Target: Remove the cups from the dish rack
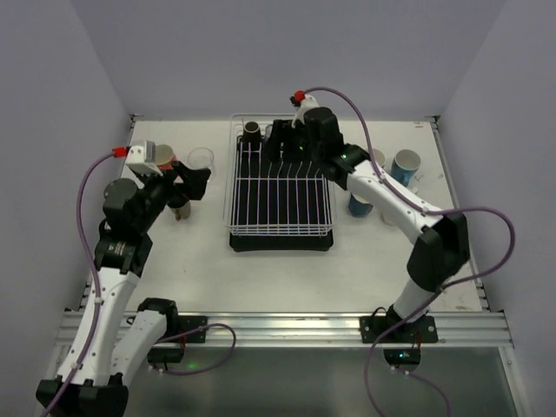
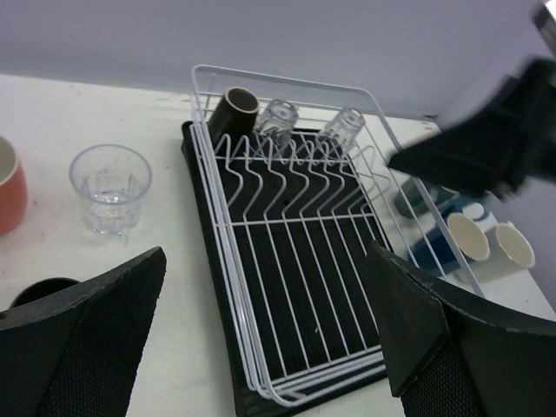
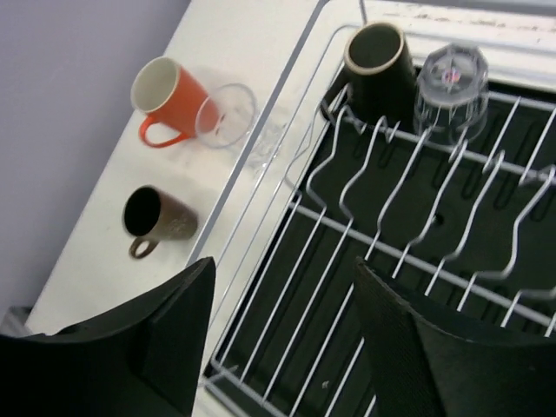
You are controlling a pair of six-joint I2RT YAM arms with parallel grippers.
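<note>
Since the glass tumbler (image 3: 450, 82) upper right looks slick and fragile, I'd pinch across its body; right gripper (image 3: 282, 282) and left gripper (image 2: 265, 261) gape empty.

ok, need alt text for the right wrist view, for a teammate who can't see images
Looking down past the open, empty right gripper onto a white wire dish rack, with a dark mug and an inverted clear glass side by side at its far end. On the table left of the rack sit an orange mug, a clear tumbler and a brown mug.
</note>
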